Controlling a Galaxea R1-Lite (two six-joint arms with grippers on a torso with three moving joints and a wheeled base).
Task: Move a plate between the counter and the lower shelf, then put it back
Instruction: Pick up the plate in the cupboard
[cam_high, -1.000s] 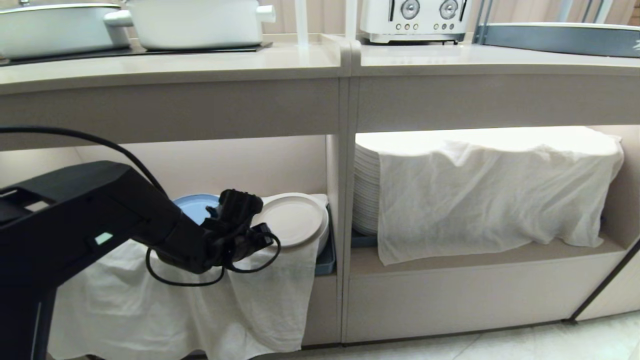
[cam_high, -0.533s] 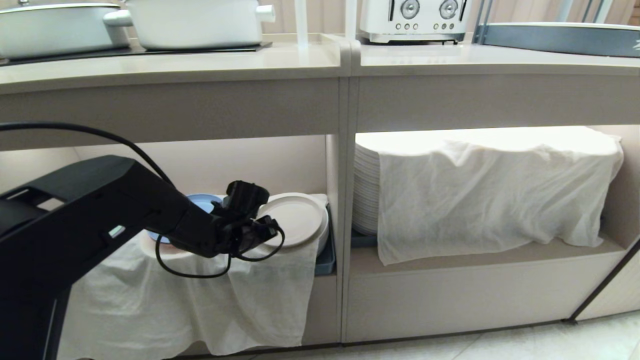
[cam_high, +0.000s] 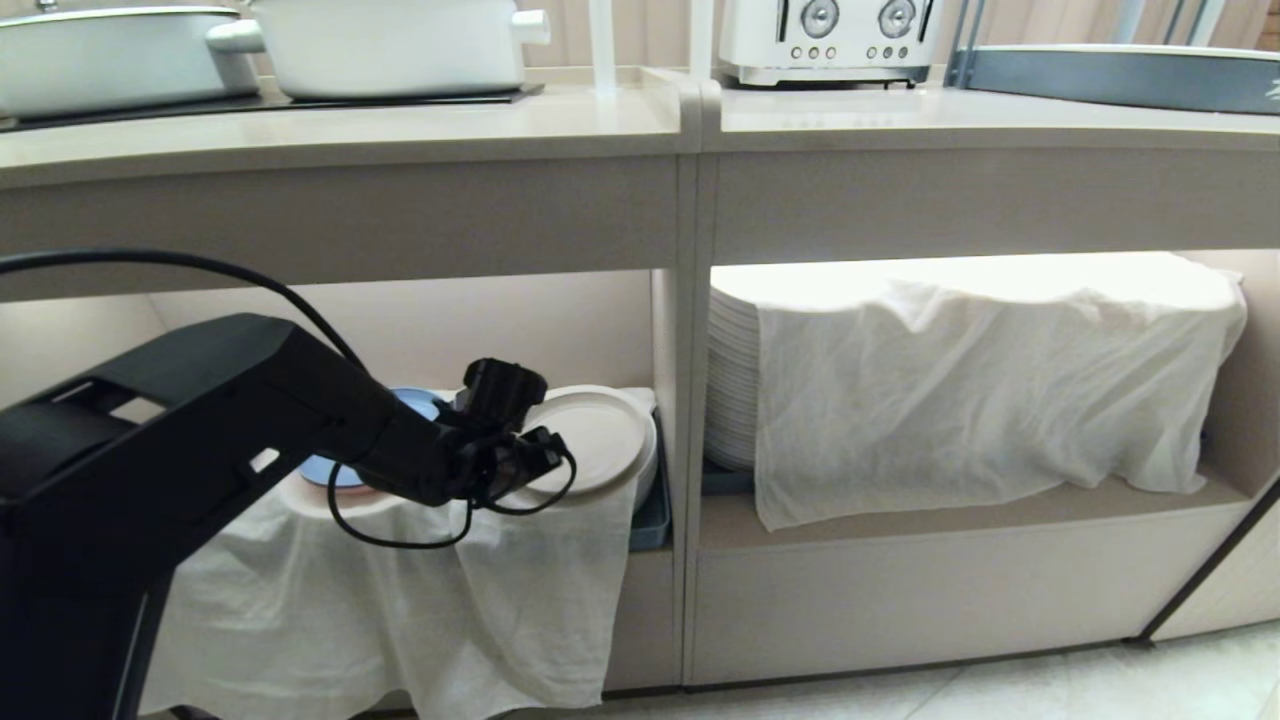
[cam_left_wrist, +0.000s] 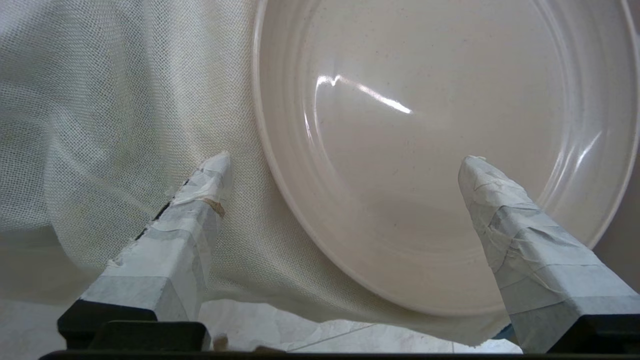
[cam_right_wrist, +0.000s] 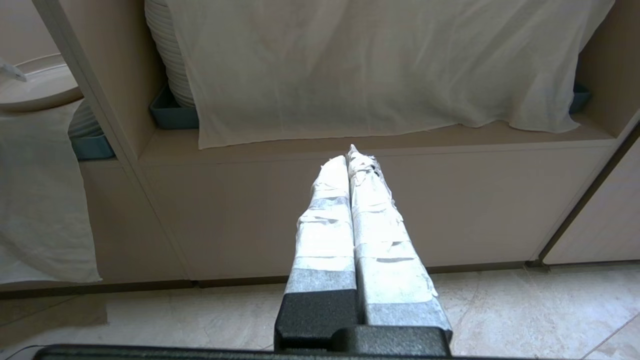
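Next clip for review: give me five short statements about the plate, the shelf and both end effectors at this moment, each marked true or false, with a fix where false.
1. The left end effector is open, one finger on each side of the plate rim. True.
2. The plate sits on the counter beside the pots. False: it rests on white cloth in the lower shelf.
3. The right end effector is shut and holds nothing. True.
4. The right end effector is reaching into the cubby with the plate. False: it hangs in front of the neighbouring cubby, above the floor.
5. A blue plate lies in the same cubby, behind the left arm. True.
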